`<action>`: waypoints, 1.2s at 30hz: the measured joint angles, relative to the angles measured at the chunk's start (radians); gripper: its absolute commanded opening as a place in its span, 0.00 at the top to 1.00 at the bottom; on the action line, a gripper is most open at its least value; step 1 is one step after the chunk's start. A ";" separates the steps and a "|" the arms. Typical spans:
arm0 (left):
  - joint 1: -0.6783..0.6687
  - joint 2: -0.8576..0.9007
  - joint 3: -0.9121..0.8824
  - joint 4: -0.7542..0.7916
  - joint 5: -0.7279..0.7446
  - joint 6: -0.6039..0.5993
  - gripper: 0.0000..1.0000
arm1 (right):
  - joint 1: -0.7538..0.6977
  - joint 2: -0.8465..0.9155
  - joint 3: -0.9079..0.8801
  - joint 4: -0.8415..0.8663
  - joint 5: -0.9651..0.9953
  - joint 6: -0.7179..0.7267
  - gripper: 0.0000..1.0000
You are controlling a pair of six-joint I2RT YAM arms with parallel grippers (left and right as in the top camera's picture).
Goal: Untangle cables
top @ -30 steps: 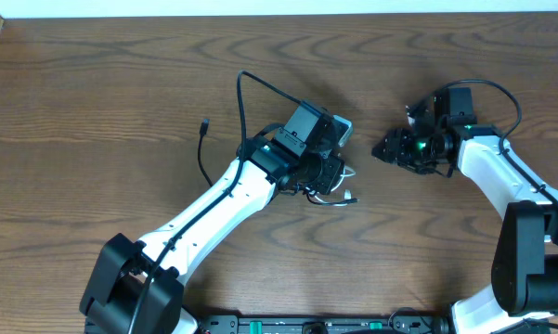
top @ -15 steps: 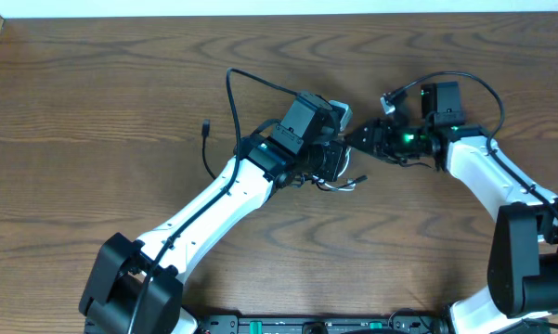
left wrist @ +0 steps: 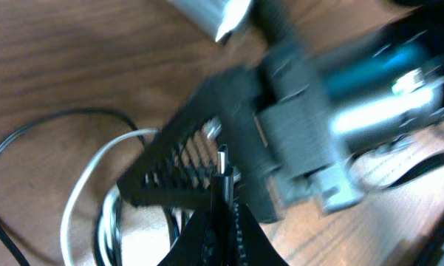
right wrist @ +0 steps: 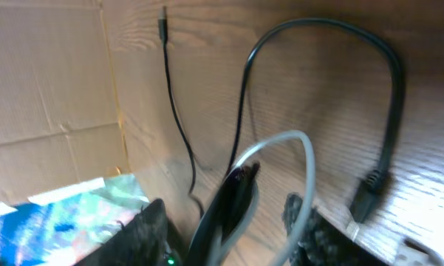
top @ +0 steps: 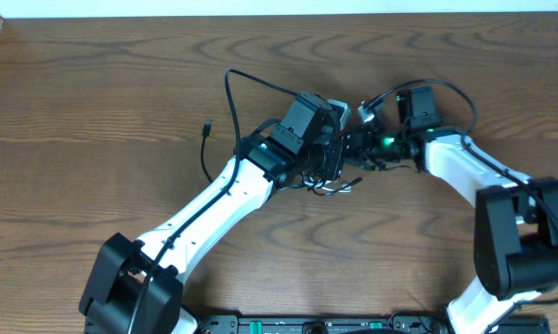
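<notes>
2 cables, 1 black + 1 white, both thin, plus 2 grippers nose to nose mid-counter (top: 93,93). The black cable (right wrist: 170,96) has one free stretch lying nearly straight, well away from both grippers, out past the left arm on the side away from the right gripper (top: 355,147). In the overhead its long axis runs toward the far edge, and the small dark plug on that end points the same way. The rest of it curves back in under the left arm, and a thin black loop lies beside the left gripper (left wrist: 223,214) in that wrist view. The white cable (right wrist: 299,139) has no clear long axis. It is bunched in small loops above the counter, just beside and under the left gripper. One loop arches up between the dark fingers in the right wrist view. The left gripper is pressed together, with a small metal tip showing just past its fingertips. The white cable runs right up to them, but I can't tell whether it's actually pinched. The right gripper's jaws are apart and close against the left gripper's tips; I can't tell whether they grip anything. 1 thicker black wire (right wrist: 390,74) loops nearby.
</notes>
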 measured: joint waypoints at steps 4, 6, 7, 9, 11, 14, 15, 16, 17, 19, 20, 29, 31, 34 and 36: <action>0.001 0.000 0.000 0.043 -0.040 -0.007 0.93 | 0.017 0.032 0.000 -0.003 -0.012 0.042 0.99; 0.007 0.000 0.000 0.064 -0.048 -0.025 0.92 | 0.013 0.033 0.000 -0.001 -0.015 0.057 0.99; 0.014 0.000 0.000 0.072 -0.050 -0.034 0.93 | 0.008 0.033 0.000 -0.001 -0.015 0.061 0.99; 0.043 0.000 0.000 0.080 -0.054 -0.073 0.92 | -0.005 0.033 0.000 -0.002 -0.015 0.068 0.99; 0.069 0.000 0.000 0.074 -0.046 -0.092 0.92 | -0.019 0.033 0.000 -0.002 -0.015 0.069 0.99; 0.127 0.000 0.000 0.024 -0.003 -0.108 0.92 | -0.052 0.033 0.000 0.003 -0.002 0.077 0.99; 0.142 0.000 0.000 0.003 0.020 -0.105 0.92 | -0.060 0.033 0.000 0.008 0.003 0.085 0.99; 0.156 0.000 0.000 -0.018 0.048 -0.094 0.92 | -0.070 0.033 0.000 0.015 0.011 0.093 0.99; 0.169 0.000 0.000 -0.041 0.080 -0.071 0.93 | -0.082 0.034 -0.001 0.038 0.019 0.106 0.99; 0.193 0.000 0.000 -0.119 0.151 -0.007 0.93 | -0.101 0.034 -0.002 0.094 0.029 0.133 0.99; 0.199 0.000 0.000 -0.164 0.175 0.024 0.92 | -0.111 0.034 -0.002 0.128 0.031 0.152 0.99; 0.205 0.000 -0.004 -0.455 0.236 0.290 0.92 | -0.159 0.034 -0.002 0.277 0.037 0.259 0.99; 0.205 0.000 -0.014 -0.457 0.206 0.294 0.78 | -0.168 0.034 -0.002 0.278 0.041 0.257 0.99; 0.205 0.000 -0.039 -0.447 0.103 0.259 0.64 | -0.175 0.034 -0.002 0.279 0.041 0.241 0.99; 0.205 0.000 -0.050 -0.422 0.033 0.229 0.60 | -0.175 0.034 -0.002 0.278 0.030 0.204 0.99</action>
